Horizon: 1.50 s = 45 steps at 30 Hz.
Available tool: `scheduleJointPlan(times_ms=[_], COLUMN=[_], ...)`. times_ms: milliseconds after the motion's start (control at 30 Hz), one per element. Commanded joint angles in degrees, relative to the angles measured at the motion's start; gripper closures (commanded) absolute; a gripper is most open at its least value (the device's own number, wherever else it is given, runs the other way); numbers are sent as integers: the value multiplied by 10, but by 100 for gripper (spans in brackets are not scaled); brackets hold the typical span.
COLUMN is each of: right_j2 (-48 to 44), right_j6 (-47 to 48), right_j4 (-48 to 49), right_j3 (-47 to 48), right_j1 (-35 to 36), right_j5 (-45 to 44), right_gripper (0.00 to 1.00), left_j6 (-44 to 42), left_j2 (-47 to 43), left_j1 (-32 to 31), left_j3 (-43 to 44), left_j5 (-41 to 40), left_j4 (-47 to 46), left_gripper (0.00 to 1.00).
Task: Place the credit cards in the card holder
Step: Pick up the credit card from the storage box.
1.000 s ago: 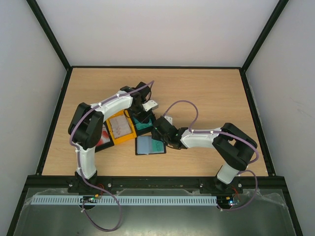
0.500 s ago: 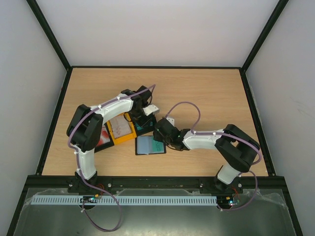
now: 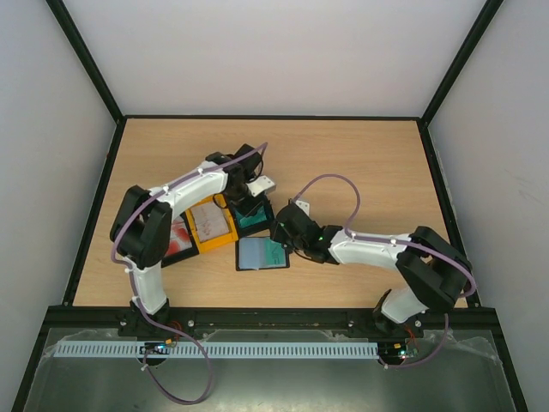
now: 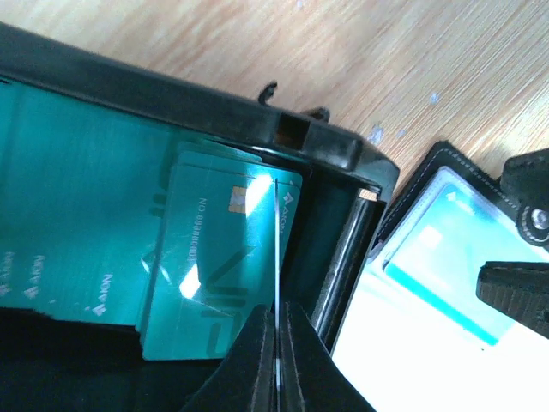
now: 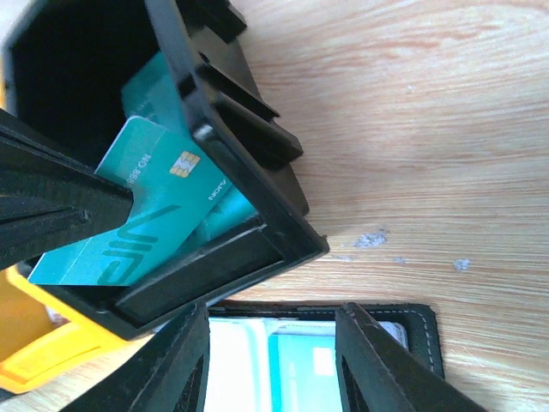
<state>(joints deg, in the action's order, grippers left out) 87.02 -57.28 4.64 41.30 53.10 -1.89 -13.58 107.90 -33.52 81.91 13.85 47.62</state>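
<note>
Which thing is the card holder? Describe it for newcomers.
On the wooden table, find the row of trays by the left arm. Nearer than the black plastic tray of teal cards lies a flat black stitched folding case, opened; unlike the trays, it has no walls.

A teal card (image 5: 150, 219) bears large "VIP" lettering and, beside its chip (image 5: 183, 163), "NO" ahead of a row of digits too blurred to read in full. A second teal card (image 4: 214, 275), seen from the left wrist, shows the same big letters, with "AXON" at its corner. "AXON", with a small logo, also repeats along the teal surface (image 4: 77, 197) beside it.
</note>
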Motion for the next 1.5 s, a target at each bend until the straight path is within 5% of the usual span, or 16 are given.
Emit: scheduleJointPlan(times_ms=[0, 200, 367, 500, 833, 1300, 1467], right_j2=[-44, -141, -212, -241, -322, -383, -381], right_j6=[4, 74, 117, 105, 17, -117, -151], right_j4=[-22, -39, -13, -5, 11, 254, 318], right_j3=[-4, 13, 40, 69, 50, -80, -96], right_j1=[-3, -9, -21, -25, -29, -28, -28], right_j5=[-18, 25, 120, 163, 99, 265, 301], right_gripper=[60, 57, 50, 43, 38, 69, 73], left_j6=[15, 73, 207, 348, 571, 721, 726], left_j2=[-51, -142, -227, -283, -399, -480, -484], left_j1=[-3, -3, -2, 9, 38, 37, 34], left_j3=[30, 22, -19, -49, -145, -196, -207], left_j5=[-17, -34, -10, 112, 345, 407, 401], left_j4=[18, -11, -95, -170, -335, -427, -431], left_gripper=[98, 98, 98, 98, 98, 98, 98])
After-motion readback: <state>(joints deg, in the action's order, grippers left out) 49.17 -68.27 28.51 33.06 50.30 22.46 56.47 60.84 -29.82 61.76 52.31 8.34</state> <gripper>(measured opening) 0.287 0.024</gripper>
